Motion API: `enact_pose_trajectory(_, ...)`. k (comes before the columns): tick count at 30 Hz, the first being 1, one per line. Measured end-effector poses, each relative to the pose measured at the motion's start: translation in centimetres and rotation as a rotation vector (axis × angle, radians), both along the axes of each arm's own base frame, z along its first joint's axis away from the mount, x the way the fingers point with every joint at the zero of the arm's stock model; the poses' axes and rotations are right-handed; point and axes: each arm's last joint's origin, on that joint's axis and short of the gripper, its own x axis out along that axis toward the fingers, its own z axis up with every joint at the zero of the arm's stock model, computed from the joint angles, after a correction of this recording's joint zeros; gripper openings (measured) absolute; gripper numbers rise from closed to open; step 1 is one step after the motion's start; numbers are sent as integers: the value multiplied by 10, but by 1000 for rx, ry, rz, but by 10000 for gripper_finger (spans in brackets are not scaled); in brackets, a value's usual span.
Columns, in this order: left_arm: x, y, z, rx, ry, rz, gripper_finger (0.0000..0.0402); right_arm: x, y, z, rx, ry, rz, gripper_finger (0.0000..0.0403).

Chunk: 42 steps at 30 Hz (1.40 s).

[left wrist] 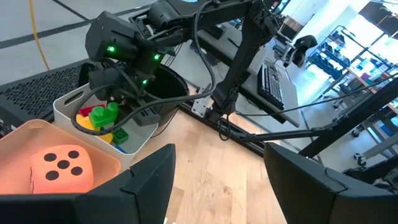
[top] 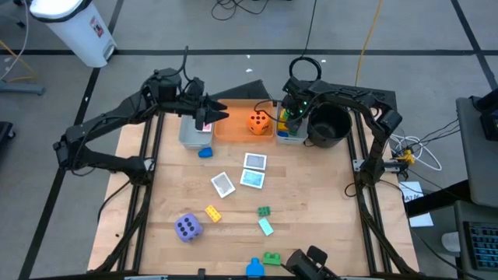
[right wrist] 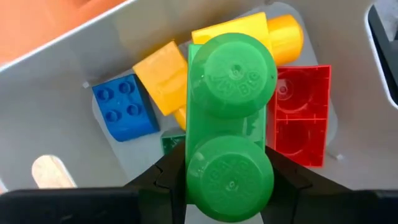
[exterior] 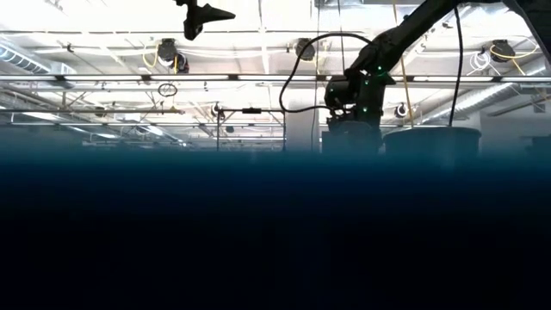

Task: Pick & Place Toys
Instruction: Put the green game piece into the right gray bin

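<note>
So at this point the right gripper (right wrist: pixel 229 186) was clamped on a green two-stud brick (right wrist: pixel 230 124), holding it right above the grey bin (top: pixel 291 134) at the back of the table. Inside I could see a blue brick (right wrist: pixel 122 107), a couple of yellow ones (right wrist: pixel 163 76) and a red brick (right wrist: pixel 302 112), so the pile was already kinda lumpy.

My take on doing this drop well: get the brick low and over the middle of the bin before letting go, not near the wall next to the black bowl (top: pixel 327 124), because a round-studded brick landing on that heap could easily bounce or roll out. Open the jaws fully and lift straight up so a finger doesn't drag it back.

The left gripper (top: pixel 220 115) hung over the other grey bin (top: pixel 194 134) beside the orange bin (top: pixel 241 131), fingers apart; I couldn't tell if anything was between them. The orange die (top: pixel 260 122) sat in the orange bin. Plenty still out on the table: purple die (top: pixel 188 227), picture cards (top: pixel 254 162), loose bricks (top: pixel 211 213).
</note>
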Motion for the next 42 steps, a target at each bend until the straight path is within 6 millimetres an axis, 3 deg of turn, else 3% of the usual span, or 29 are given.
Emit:
enact_pose_trajectory(5,0,0,0,0,0,0,251,1,1,0,-5,9,31,133)
enact_pose_trajectory(16,0,0,0,-1,4,0,251,1,3,0,-6,12,19,194)
enact_pose_trajectory(21,0,0,0,24,4,-6,251,1,3,10,-27,-34,-20,206)
enact_pose_trajectory(27,0,1,1,51,-4,15,250,7,2,51,-144,-231,-98,205)
enact_pose_trajectory(33,-1,1,-2,44,29,19,251,19,9,105,-240,-634,-164,202)
enact_pose_trajectory(38,-6,-3,-18,-22,182,-12,251,28,25,143,-269,-918,-193,203)
enact_pose_trajectory(42,-12,-14,-33,-69,352,-48,251,38,42,159,-280,-1039,-146,202)
